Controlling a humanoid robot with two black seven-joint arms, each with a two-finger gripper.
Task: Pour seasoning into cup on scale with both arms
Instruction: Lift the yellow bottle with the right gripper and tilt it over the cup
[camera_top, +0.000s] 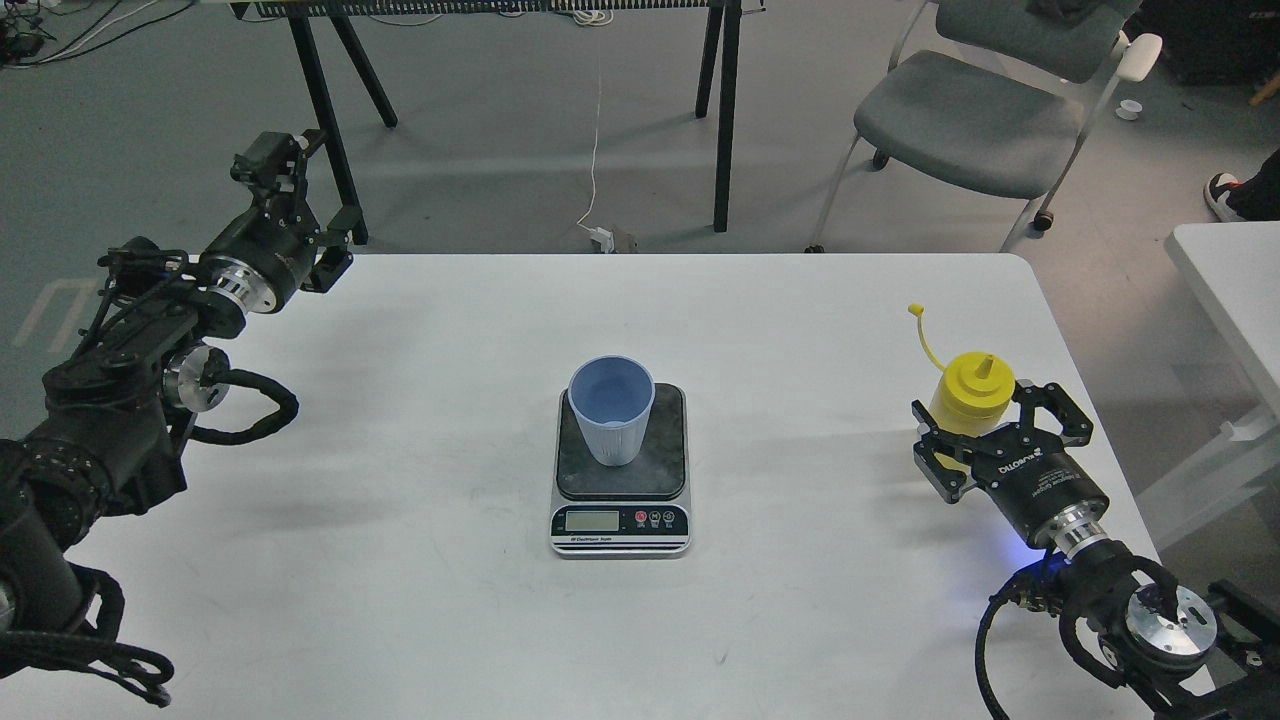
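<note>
The light blue cup stands upright on the dark plate of the scale at the table's middle. The yellow seasoning bottle is at the right side of the table, nozzle up and cap strap hanging to its left. My right gripper is shut on it, one finger on each side of the body. The gripper hides the bottle's lower part. My left gripper is open and empty, held over the table's far left corner, well away from the cup.
The white table ends just right of the bottle. A grey chair and black stand legs are on the floor beyond the far edge. A second white table is at the right.
</note>
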